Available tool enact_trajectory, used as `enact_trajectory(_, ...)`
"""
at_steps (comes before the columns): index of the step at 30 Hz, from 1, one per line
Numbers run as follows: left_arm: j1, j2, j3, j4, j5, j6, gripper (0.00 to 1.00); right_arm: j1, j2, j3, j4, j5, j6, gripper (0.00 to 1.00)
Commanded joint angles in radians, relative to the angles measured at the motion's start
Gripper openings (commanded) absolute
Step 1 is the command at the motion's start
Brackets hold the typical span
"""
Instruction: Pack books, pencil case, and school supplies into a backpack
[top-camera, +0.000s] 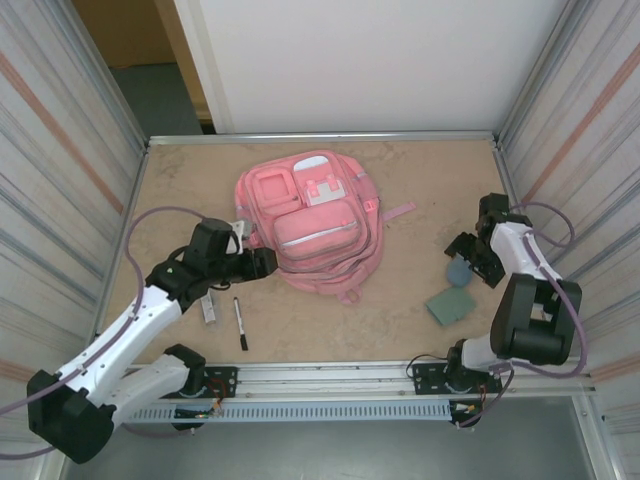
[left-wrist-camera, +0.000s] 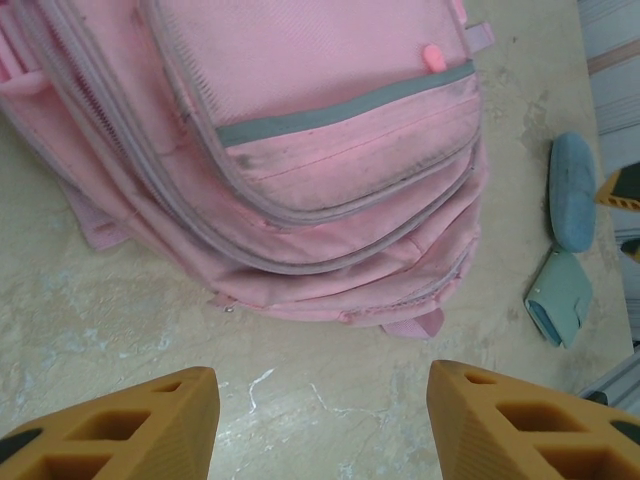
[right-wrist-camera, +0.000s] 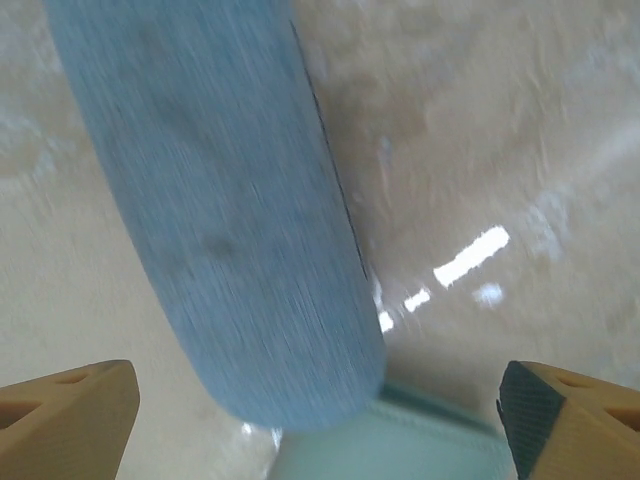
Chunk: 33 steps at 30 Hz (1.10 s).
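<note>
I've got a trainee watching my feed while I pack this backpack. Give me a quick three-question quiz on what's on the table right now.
1. True or false: the right end effector is shut on the blue-grey pencil case.
2. Fill in: the grey-green flat piece lies on the table right next to the ____.
3. The left end effector, near the pink backpack, is: A) shut on a strap; B) open, holding nothing; C) shut on a zip pull.
Key: 1 false, its fingers stand open over the case; 2 pencil case; 3 B.
</note>
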Motion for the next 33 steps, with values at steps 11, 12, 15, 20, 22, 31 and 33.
enact_trajectory(11, -0.14, 0.205, 0.165, 0.083, -0.096, 0.43, 0.62, 0.021, 0.263, 0.1, 0.083, -0.097, -0.13, 0.78)
enact_trajectory(12, -0.146, 0.232, 0.184, 0.09, -0.08, 0.501, 0.63, 0.026, 0.272, 0.102, 0.081, -0.102, -0.129, 0.75)
enact_trajectory(15, -0.178, 0.296, 0.201, 0.133, -0.052, 0.751, 0.63, 0.041, 0.262, 0.096, 0.081, -0.119, -0.124, 0.68)
enact_trajectory(20, -0.21, 0.394, 0.193, 0.224, -0.105, 1.04, 0.63, 0.057, 0.207, 0.1, 0.07, -0.154, -0.097, 0.61)
enact_trajectory(22, -0.21, 0.457, 0.238, 0.194, -0.134, 1.093, 0.63, 0.059, 0.166, 0.097, 0.066, -0.186, -0.077, 0.59)
enact_trajectory(31, -0.211, 0.659, 0.311, 0.252, -0.21, 1.138, 0.65, 0.078, 0.052, 0.118, 0.047, -0.327, -0.039, 0.55)
enact_trajectory(33, -0.214, 0.693, 0.312, 0.285, -0.207, 1.13, 0.65, 0.084, 0.042, 0.127, 0.047, -0.375, -0.026, 0.54)
